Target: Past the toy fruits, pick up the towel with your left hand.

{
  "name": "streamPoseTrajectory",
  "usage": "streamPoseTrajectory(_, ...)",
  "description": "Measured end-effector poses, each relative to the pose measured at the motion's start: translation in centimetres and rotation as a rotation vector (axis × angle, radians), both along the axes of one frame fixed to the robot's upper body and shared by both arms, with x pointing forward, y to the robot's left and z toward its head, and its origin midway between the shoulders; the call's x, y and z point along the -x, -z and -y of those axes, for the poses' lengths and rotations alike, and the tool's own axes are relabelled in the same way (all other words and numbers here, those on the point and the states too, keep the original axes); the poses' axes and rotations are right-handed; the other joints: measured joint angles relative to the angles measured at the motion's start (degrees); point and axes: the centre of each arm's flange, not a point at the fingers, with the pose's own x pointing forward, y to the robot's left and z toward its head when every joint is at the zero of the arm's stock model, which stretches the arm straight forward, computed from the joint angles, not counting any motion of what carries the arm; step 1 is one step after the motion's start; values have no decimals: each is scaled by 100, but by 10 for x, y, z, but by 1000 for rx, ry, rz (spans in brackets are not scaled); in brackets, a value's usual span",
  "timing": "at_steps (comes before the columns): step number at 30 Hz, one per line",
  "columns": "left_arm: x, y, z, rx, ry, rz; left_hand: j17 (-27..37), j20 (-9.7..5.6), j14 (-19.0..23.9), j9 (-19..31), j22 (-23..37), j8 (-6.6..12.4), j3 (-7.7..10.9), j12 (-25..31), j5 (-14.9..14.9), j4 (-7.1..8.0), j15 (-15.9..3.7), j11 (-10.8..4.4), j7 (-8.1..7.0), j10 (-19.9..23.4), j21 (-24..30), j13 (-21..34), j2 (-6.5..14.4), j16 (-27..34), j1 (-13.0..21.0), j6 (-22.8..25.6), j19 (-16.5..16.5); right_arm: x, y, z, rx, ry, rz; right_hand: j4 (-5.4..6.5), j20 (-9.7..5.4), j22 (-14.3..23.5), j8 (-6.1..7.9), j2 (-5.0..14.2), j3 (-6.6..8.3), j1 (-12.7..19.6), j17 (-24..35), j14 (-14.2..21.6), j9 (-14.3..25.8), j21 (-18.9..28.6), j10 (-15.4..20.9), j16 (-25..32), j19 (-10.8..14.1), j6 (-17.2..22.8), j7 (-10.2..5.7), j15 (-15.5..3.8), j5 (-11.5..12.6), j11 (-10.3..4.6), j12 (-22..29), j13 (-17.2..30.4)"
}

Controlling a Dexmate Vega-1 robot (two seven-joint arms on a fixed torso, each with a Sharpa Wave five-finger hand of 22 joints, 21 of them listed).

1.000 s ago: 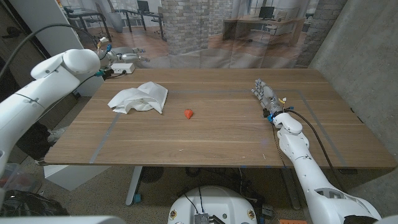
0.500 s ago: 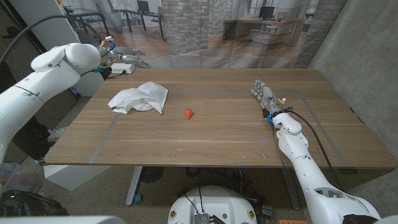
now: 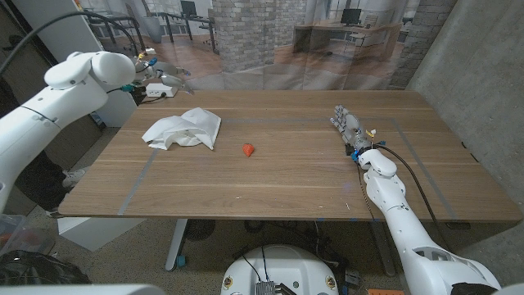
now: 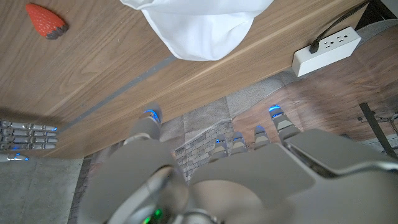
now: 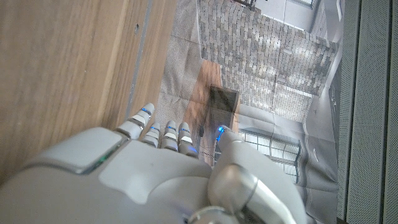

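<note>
A crumpled white towel (image 3: 183, 129) lies on the left half of the wooden table (image 3: 286, 172); it also shows in the left wrist view as the towel (image 4: 196, 25). A small red toy strawberry (image 3: 248, 149) sits near the table's middle, to the right of the towel, and appears as the strawberry (image 4: 46, 19) in the left wrist view. My left hand (image 3: 166, 79) hovers above the table's far left corner, beyond the towel, fingers apart and holding nothing. My right hand (image 3: 349, 124) stands on the right side of the table, fingers extended, empty.
A white power strip (image 4: 328, 45) with a black plug lies off the table's far left corner. A concrete wall (image 3: 483, 74) runs close along the table's right edge. A cloth backdrop printed with an office hangs behind the far edge.
My left arm has swung slightly right and down, carrying the hand further over the table's far left corner. The towel, strawberry and right hand have stayed put.
</note>
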Motion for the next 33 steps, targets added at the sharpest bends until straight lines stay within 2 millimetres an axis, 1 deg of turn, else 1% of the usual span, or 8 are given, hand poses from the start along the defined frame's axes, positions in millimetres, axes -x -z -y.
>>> streamPoseTrajectory(5,-2,0,1,-37,-32,-25,0,-2,5,20,0,0,-42,17,98,7,11,56,22,57,0,0,-105,0,281,22,64,0,1,0,-1,-1,-2,0,0,0,0,0,0,0,0,0,0,0,0,0,0,0,0,0,0,0,0,0)
streamPoseTrajectory(7,-2,0,2,-48,-40,-31,0,-2,28,29,0,0,-55,22,116,6,-9,34,31,87,0,0,-164,0,369,31,64,0,2,-1,-1,-1,-3,0,0,0,0,0,0,0,0,0,0,0,0,0,0,0,0,0,0,0,0,0)
streamPoseTrajectory(13,-4,-1,3,-82,-68,-44,0,-1,88,29,17,0,-94,22,207,25,-9,25,30,113,-23,0,-224,0,657,31,125,0,2,-2,-3,-1,-4,-24,0,0,0,0,-24,0,0,21,0,0,0,0,0,31,31,21,0,0,0,0)
streamPoseTrajectory(17,-5,-2,4,-104,-86,-50,0,-46,121,28,17,0,-150,22,269,54,-42,24,29,112,-41,0,-257,0,981,30,231,-1,3,-3,-4,-2,-6,-24,-21,0,0,0,-24,0,0,26,0,0,2,0,21,52,11,26,0,2,0,0)
streamPoseTrajectory(18,-5,-2,4,-104,-86,-50,0,-55,130,28,17,0,-151,22,269,55,-51,-12,27,120,-57,-1,-263,0,1040,28,239,-1,3,-3,-4,-2,-6,-24,-21,0,0,0,-24,0,0,42,0,0,16,0,21,52,11,42,0,16,0,0)
streamPoseTrajectory(29,-12,-1,4,-159,-130,-61,0,-109,209,28,16,0,-221,22,332,60,-94,-91,8,181,-64,-1,-271,0,1360,9,292,-3,1,-6,-3,-1,-8,-24,0,0,0,0,-24,0,0,42,0,0,31,0,41,73,32,42,0,31,0,0)
streamPoseTrajectory(31,-15,0,4,-174,-141,-67,0,-90,240,28,16,0,-246,22,332,70,-125,-91,8,181,-63,-1,-288,0,1388,10,327,-4,1,-7,-3,-1,-9,-24,0,0,45,0,-24,0,0,42,0,0,31,0,41,83,42,41,0,31,0,0)
streamPoseTrajectory(33,-16,1,4,-180,-145,-70,0,-86,240,28,16,0,-253,22,332,77,-125,-91,8,181,-63,-1,-288,0,1433,9,331,-4,0,-7,-3,-1,-10,-24,0,0,45,0,-24,0,0,42,0,0,31,0,41,83,42,41,0,31,0,0)
